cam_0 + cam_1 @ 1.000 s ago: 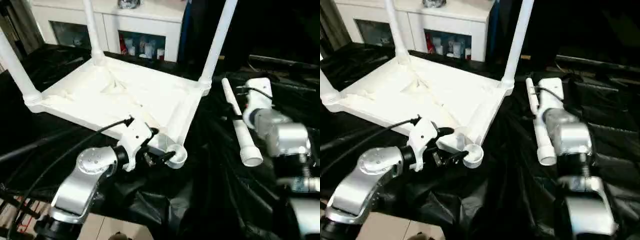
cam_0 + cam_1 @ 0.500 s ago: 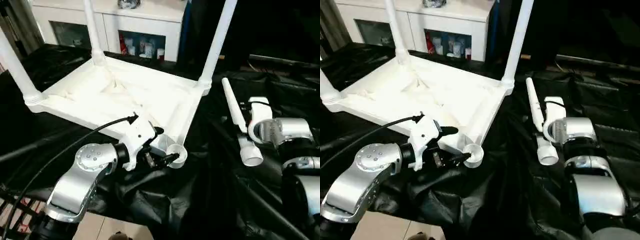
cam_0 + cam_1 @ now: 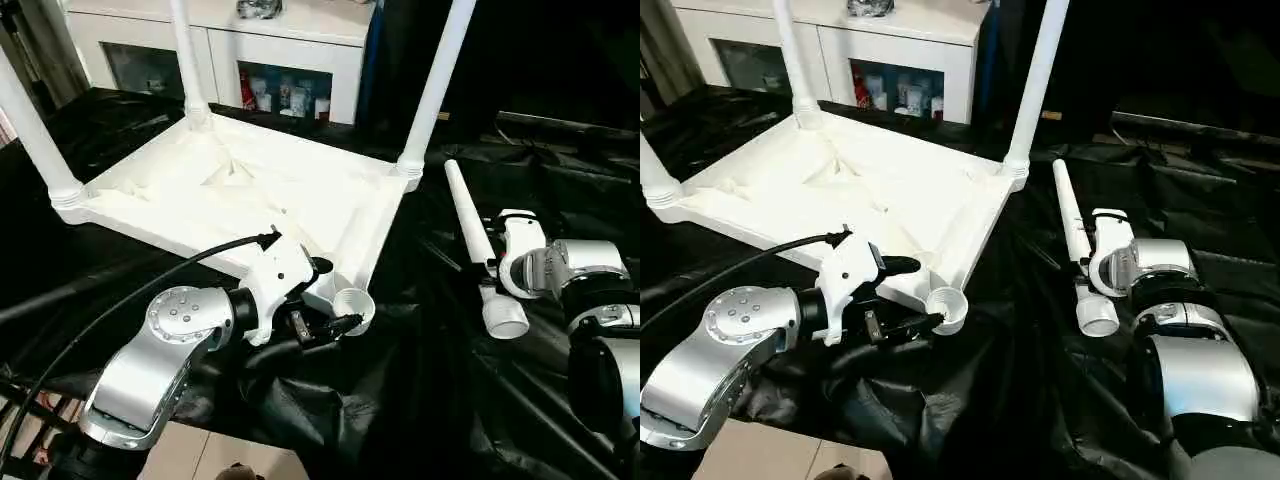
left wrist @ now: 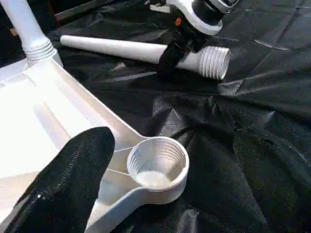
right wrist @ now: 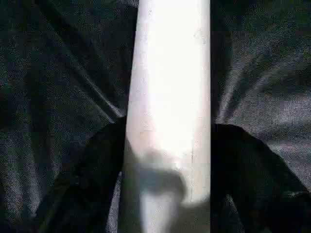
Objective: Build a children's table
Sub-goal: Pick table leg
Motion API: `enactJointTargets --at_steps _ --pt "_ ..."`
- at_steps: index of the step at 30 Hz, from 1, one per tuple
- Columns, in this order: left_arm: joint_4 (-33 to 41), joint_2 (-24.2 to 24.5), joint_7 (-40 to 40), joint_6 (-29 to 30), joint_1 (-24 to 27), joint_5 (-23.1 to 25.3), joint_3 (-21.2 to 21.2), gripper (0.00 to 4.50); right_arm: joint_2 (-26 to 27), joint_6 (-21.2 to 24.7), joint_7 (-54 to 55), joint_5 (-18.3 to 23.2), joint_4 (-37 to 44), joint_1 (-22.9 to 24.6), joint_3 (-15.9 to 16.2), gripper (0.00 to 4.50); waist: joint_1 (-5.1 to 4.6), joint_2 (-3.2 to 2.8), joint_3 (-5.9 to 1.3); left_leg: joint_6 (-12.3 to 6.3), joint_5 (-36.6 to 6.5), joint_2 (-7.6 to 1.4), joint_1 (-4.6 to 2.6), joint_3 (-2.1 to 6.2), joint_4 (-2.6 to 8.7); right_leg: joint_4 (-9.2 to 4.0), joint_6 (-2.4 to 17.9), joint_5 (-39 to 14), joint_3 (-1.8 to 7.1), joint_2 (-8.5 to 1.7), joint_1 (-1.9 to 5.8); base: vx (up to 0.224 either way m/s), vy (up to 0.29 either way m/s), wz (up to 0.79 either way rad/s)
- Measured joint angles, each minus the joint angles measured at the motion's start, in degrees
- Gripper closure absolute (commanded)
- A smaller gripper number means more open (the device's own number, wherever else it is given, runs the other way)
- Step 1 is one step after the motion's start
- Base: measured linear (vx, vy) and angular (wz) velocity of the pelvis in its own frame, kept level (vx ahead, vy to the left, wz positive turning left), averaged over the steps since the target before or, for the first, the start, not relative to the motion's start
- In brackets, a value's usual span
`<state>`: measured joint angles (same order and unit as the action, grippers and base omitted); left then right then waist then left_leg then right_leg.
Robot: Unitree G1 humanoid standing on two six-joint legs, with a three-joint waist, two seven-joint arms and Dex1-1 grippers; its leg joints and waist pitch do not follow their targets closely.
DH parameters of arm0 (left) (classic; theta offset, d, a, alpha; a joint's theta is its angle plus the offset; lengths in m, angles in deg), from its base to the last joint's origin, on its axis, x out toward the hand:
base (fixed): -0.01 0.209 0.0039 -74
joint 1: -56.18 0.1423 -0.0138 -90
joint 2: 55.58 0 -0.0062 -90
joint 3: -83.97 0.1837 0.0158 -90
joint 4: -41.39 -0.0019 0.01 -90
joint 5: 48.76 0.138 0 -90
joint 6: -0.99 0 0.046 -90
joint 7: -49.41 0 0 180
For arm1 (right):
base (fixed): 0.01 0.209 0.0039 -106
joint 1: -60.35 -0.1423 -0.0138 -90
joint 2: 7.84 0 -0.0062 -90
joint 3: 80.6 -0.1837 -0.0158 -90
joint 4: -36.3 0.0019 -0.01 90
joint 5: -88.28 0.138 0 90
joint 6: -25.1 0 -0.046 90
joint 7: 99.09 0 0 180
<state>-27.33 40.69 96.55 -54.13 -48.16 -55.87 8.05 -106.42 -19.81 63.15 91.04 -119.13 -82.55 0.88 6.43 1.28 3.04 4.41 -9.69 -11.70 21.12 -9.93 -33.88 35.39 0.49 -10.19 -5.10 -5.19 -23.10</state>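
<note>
Tabletop (image 3: 250, 190) upside down on black drape (image 3: 430, 390), three legs upright in corner sockets. Left gripper (image 3: 325, 325) reaching level at empty near socket (image 4: 158, 167), fingers apart. Right gripper (image 3: 1087, 280) lowered over loose fourth leg (image 3: 478, 250) lying alongside, fingers clasping both flanks.

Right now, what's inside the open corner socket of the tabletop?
Nothing: the corner socket is empty, its threaded wall and pale bottom bare. The loose leg lies on the black cloth. A left gripper finger hides the tabletop beside it.
</note>
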Motion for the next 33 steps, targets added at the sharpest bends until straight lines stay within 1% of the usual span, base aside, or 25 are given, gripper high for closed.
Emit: enactJointTargets --at_steps 4,5,8,10,11,12,14,15,19,21,22,26,27,28,29,31,33 --pt "0.0 0.5 0.2 0.2 0.0 -0.6 0.0 0.00 -0.1 -0.8 0.0 0.1 -0.9 -0.2 -0.3 1.83 -0.02 0.00 0.00 0.00 0.0 0.00 0.00 0.00 -0.01 0.01 0.0 0.0 0.00 0.00 0.00 0.000 0.000 0.00" --pt "0.0 0.7 0.5 0.4 -0.1 -0.9 0.0 0.00 -0.2 -1.0 0.1 0.1 -1.1 -0.3 -0.7 1.83 -0.02 -0.01 0.00 0.00 0.0 0.00 0.00 0.00 -0.01 0.01 0.0 0.0 0.00 0.00 0.00 0.000 0.000 0.00" --pt "0.0 1.2 1.4 1.1 -0.1 -1.9 0.2 0.00 -0.2 -2.0 0.4 0.2 -1.9 -0.4 -1.2 2.12 -0.01 -0.01 -0.01 0.00 0.0 0.00 -0.01 0.00 -0.02 0.02 0.0 0.0 0.00 0.00 0.00 0.000 0.000 0.00" --pt "0.0 1.9 2.7 1.5 -0.2 -3.0 0.8 0.00 -0.3 -2.6 0.5 1.5 -2.3 -0.3 -2.4 2.33 -0.01 -0.05 -0.01 0.00 0.0 0.00 -0.01 0.00 -0.03 0.03 0.0 0.0 0.00 0.00 0.01 0.000 0.000 0.00" --pt "0.0 2.0 3.1 1.6 -0.2 -3.3 1.0 0.00 -0.4 -2.6 0.6 1.9 -2.4 -0.3 -2.9 2.33 -0.01 -0.06 0.00 0.00 0.0 0.00 -0.01 0.00 -0.03 0.03 0.0 0.0 0.00 0.00 0.00 0.000 0.000 0.00" --pt "0.0 2.0 3.4 1.7 -0.2 -3.3 1.1 0.00 -0.4 -2.6 0.6 2.1 -2.4 -0.2 -3.3 2.49 -0.02 -0.06 0.00 0.00 0.0 -0.01 -0.01 0.00 -0.04 0.04 0.0 0.0 0.00 0.00 0.01 0.000 0.000 0.00" --pt "0.0 2.0 3.8 1.7 -0.4 -3.4 1.6 0.00 -0.5 -2.6 0.6 2.6 -2.4 -0.1 -4.1 2.59 -0.01 -0.06 -0.01 0.00 0.0 -0.01 -0.01 0.00 -0.04 0.05 0.0 0.0 0.00 0.00 0.00 0.000 0.000 0.00" --pt "0.0 2.0 3.9 1.7 -0.5 -3.4 1.7 0.00 -0.7 -2.6 0.6 3.2 -2.4 0.0 -4.7 2.59 -0.01 -0.07 0.00 0.00 0.0 -0.01 -0.01 0.00 -0.04 0.06 0.0 0.0 0.00 0.00 0.00 0.000 0.000 0.00" --pt "-0.2 1.6 3.8 1.3 -1.8 -4.5 1.4 0.00 -1.6 -4.3 0.4 7.5 -1.5 1.7 -9.8 2.64 0.02 -0.12 -0.01 0.00 0.0 -0.01 0.00 -0.01 -0.06 0.05 0.1 0.0 0.00 0.00 0.01 0.000 0.000 0.00" --pt "-0.4 -0.4 3.1 1.3 -2.1 -5.6 0.4 0.00 -1.6 -6.5 0.2 11.1 0.2 3.4 -14.4 2.65 0.04 -0.15 0.01 0.00 0.0 -0.01 0.02 -0.02 -0.08 0.05 0.1 0.0 0.00 -0.01 0.00 0.000 0.000 0.00" --pt "-0.9 -2.3 2.2 1.2 -2.6 -6.4 -0.3 0.00 -1.5 -8.3 -0.2 13.5 1.4 4.2 -17.3 2.65 0.07 -0.19 0.03 0.00 0.0 -0.01 0.04 -0.03 -0.09 0.06 0.1 0.0 0.00 -0.02 -0.02 0.000 0.000 0.00" --pt "-2.6 -5.6 -0.5 1.2 -4.9 -7.9 -2.1 0.00 -0.8 -13.3 -3.9 20.2 7.4 5.6 -23.8 2.65 -0.01 -0.25 0.01 -0.01 0.0 -0.03 0.03 -0.03 -0.09 0.08 0.1 0.0 -0.03 -0.01 -0.02 0.000 0.000 0.00" --pt "-3.5 -7.2 -1.6 1.2 -5.7 -8.4 -2.7 0.00 -0.3 -14.1 -6.3 22.8 10.6 7.0 -26.2 2.65 0.06 -0.23 0.01 -0.01 0.0 -0.04 0.06 -0.05 -0.09 0.06 0.1 0.0 -0.07 -0.01 -0.02 0.000 0.000 0.00" --pt "-4.9 -9.0 -3.2 1.3 -6.7 -9.0 -4.1 0.00 0.8 -14.6 -9.5 26.2 14.5 8.3 -29.0 2.65 0.09 -0.24 0.01 -0.02 0.0 -0.04 0.07 -0.06 -0.09 0.04 0.1 0.0 -0.07 -0.01 -0.02 0.000 0.000 0.00" --pt "-5.4 -9.9 -4.2 1.3 -7.2 -9.1 -5.0 0.00 1.5 -14.5 -11.4 28.2 16.3 8.6 -30.0 2.65 -0.02 -0.25 0.00 -0.03 0.0 -0.04 0.06 -0.06 -0.09 0.04 0.1 0.0 -0.06 -0.01 -0.02 0.000 0.000 0.00" --pt "-6.3 -12.4 -5.9 2.4 -8.3 -10.9 -6.3 0.00 2.8 -12.3 -15.5 33.4 21.8 10.2 -32.6 2.66 0.03 -0.25 0.00 -0.06 0.0 -0.05 0.08 -0.05 -0.09 -0.01 0.1 0.0 -0.09 -0.01 -0.02 0.000 0.000 0.00" --pt "-6.7 -14.1 -7.0 3.3 -8.8 -12.4 -7.2 0.00 3.9 -9.7 -18.7 37.3 26.8 11.8 -34.1 2.66 0.15 -0.25 0.00 -0.07 0.0 -0.07 0.10 -0.05 -0.07 -0.04 0.1 0.0 -0.12 0.00 -0.02 0.000 0.000 0.00"
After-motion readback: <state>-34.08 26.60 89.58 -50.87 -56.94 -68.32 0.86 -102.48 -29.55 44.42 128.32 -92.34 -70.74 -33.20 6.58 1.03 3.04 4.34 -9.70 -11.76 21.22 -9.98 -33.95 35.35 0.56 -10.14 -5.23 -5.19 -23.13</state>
